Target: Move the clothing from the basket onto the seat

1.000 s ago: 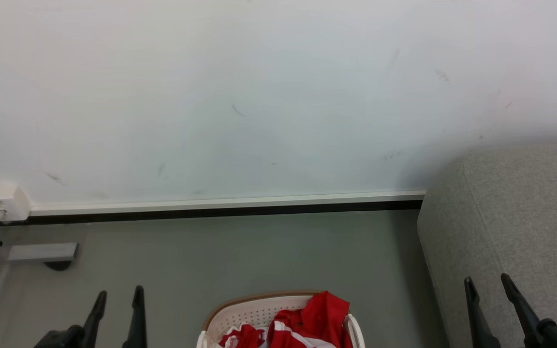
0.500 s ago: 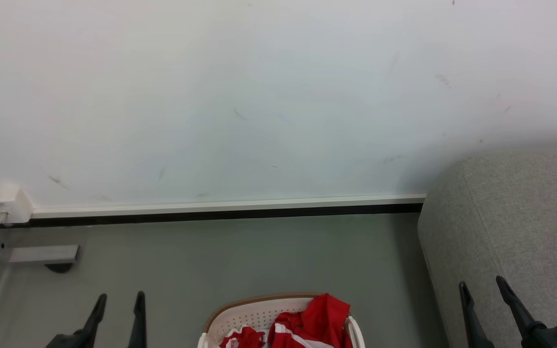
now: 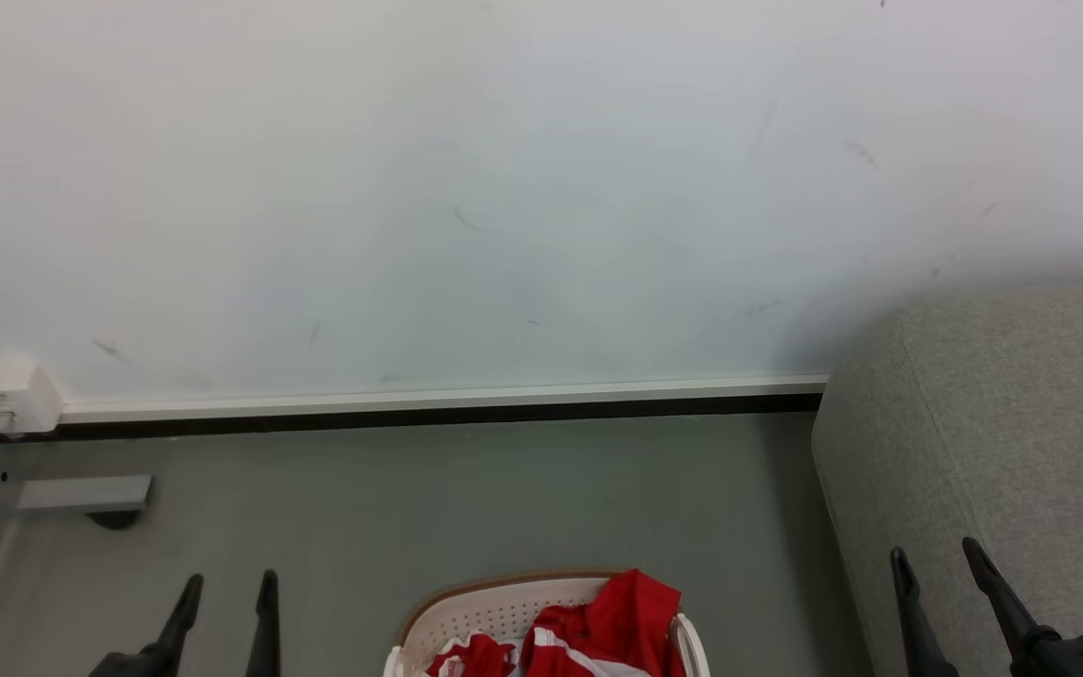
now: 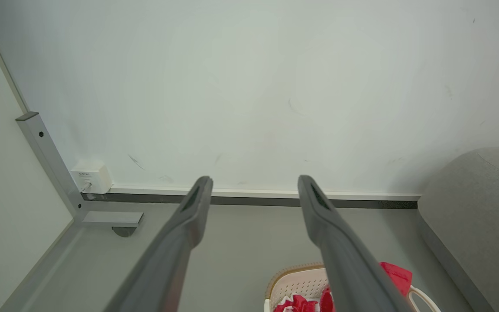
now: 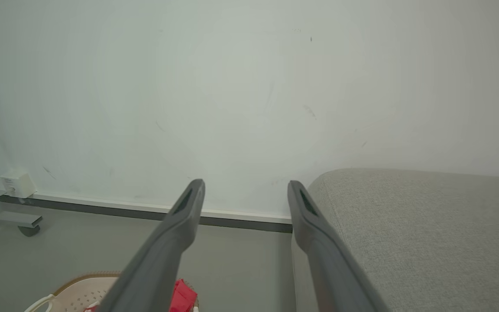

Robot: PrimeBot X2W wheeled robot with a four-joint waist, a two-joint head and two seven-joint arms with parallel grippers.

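A grey floor (image 3: pixel 457 498) meets a pale wall (image 3: pixel 504 188) along a dark skirting strip. On the floor, well short of the wall, stands the basket (image 3: pixel 504 611), cut off by the lower edge of the head view. The clothing (image 3: pixel 617 621) lies heaped inside it, piled toward its right rim, with one red fold rising above that rim. The seat (image 3: pixel 1021 423) stands on the floor to the basket's right and reaches back to the wall. A strip of bare floor lies between seat and basket.

The left jaws are spread wide and hold nothing. They hang in the air left of the basket, pointing toward the wall. The right jaws are also spread and empty, seen against the seat's left side, right of the basket. The clothing lies between the two pairs of jaws, touched by neither. At the floor's far left corner, a small white box (image 3: pixel 6 390) sits on the wall above a grey metal foot (image 3: pixel 81 491).
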